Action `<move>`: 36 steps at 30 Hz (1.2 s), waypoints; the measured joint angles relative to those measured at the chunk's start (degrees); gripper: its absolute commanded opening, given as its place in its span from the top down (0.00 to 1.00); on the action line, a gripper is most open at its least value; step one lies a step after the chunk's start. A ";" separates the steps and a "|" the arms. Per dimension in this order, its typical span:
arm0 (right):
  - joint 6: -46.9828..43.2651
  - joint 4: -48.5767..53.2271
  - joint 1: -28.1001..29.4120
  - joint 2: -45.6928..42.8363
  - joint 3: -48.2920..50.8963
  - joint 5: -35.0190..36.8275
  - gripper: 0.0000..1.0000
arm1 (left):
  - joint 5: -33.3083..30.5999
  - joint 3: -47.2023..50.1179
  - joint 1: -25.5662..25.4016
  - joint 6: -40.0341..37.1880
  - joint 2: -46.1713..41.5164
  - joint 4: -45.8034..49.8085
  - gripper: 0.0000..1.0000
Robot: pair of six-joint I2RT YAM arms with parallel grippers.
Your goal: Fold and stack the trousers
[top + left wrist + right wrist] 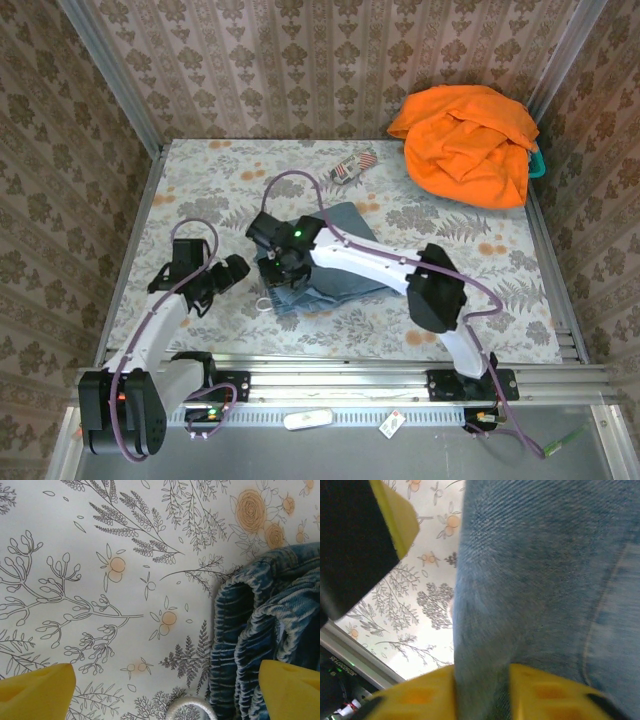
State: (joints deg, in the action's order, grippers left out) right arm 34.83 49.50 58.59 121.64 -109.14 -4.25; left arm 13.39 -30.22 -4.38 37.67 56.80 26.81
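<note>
Floral table (200,190): folded trousers (350,222) lie at its centre. Left gripper (232,272) jaws stand wide open beside the waistband (235,645); right gripper (283,262) jaws are parted around a denim fold.

The trousers (345,218): light blue faded denim, folded into a compact, roughly rectangular bundle. They lie flat near the middle of the floral table (200,190), slightly toward its front edge. Left wrist view — the gathered elastic waistband (235,630) at the bundle's open end, its ribbed layers curled over one another and resting on the tabletop. Right wrist view — a broad stretch of the same denim (530,570), with diagonal weave, paler worn areas and a stitched seam curving down the right side.
</note>
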 measured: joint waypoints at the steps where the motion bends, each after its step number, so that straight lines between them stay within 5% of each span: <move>1: 0.22 -0.44 0.33 0.74 0.02 -0.98 0.50 | 0.26 -0.02 0.04 0.00 -0.13 0.22 0.01; 9: 0.31 -3.45 -0.09 -7.74 8.33 -5.79 0.46 | 0.37 -5.31 0.31 0.00 -3.43 4.24 0.04; 12: -0.04 -5.20 -4.07 -17.86 15.21 -5.62 0.61 | 0.26 -9.94 -1.66 0.04 -3.23 4.52 0.08; 15: 0.07 -7.85 -12.13 -29.00 23.98 -5.46 0.91 | -1.05 -15.43 -8.81 0.04 -1.16 4.46 0.13; 17: 0.28 -10.36 -18.69 -34.67 30.38 -5.46 1.00 | -2.14 -19.06 -14.93 0.11 1.73 3.52 0.18; 24: 1.38 -18.69 -31.52 -35.58 50.10 -8.81 1.00 | -2.84 -20.76 -28.89 3.74 13.79 -8.22 0.45; 30: 1.49 -25.94 -33.27 -29.66 58.58 -11.26 1.00 | -4.09 -6.45 -31.63 10.86 16.76 -20.48 0.48; 36: 1.62 -30.21 -33.86 -28.28 60.26 -13.44 1.00 | -6.58 5.51 -32.33 15.56 8.02 -26.71 0.43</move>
State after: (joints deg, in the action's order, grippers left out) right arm 36.45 19.29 24.73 93.36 -48.88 -17.69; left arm 6.81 -24.71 -36.71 53.23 64.82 0.10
